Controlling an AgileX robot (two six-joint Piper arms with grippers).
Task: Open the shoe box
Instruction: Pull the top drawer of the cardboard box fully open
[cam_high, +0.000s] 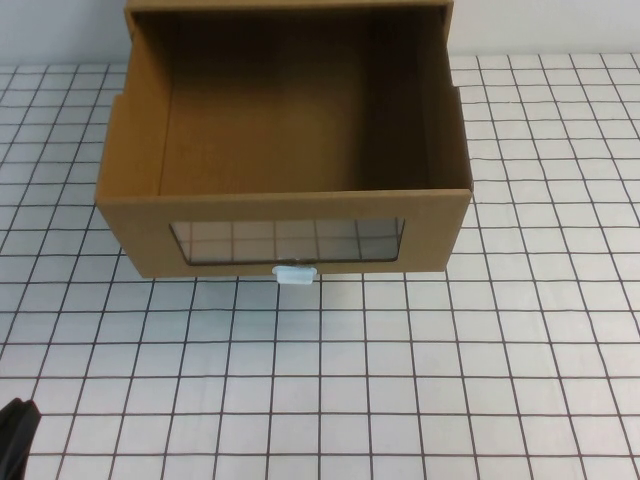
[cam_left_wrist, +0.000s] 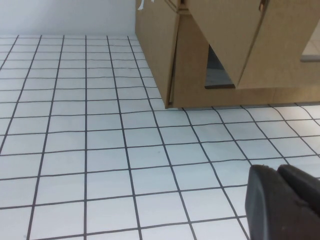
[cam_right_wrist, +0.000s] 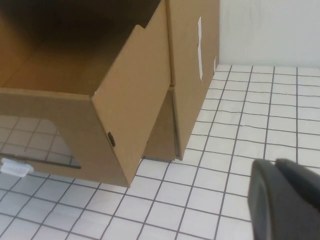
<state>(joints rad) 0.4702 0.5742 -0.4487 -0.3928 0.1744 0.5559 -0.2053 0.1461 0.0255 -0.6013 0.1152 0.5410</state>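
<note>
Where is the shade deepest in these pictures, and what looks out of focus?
High view: the deepest shade lies inside the open shoe box. Left wrist view: the left hand, low over the table, is a blurred dark shape. Right wrist view: the right hand, low near the box, is blurred too.

My tabletop (cam_high: 560, 400) is white all over, ruled in thin black squares, and there's just a plain pale wall (cam_high: 540, 25) behind it.

Left gripper (cam_left_wrist: 278, 172), fingers (cam_left_wrist: 260, 200) together, hovers near the shoe box (cam_left_wrist: 155, 50).
</note>
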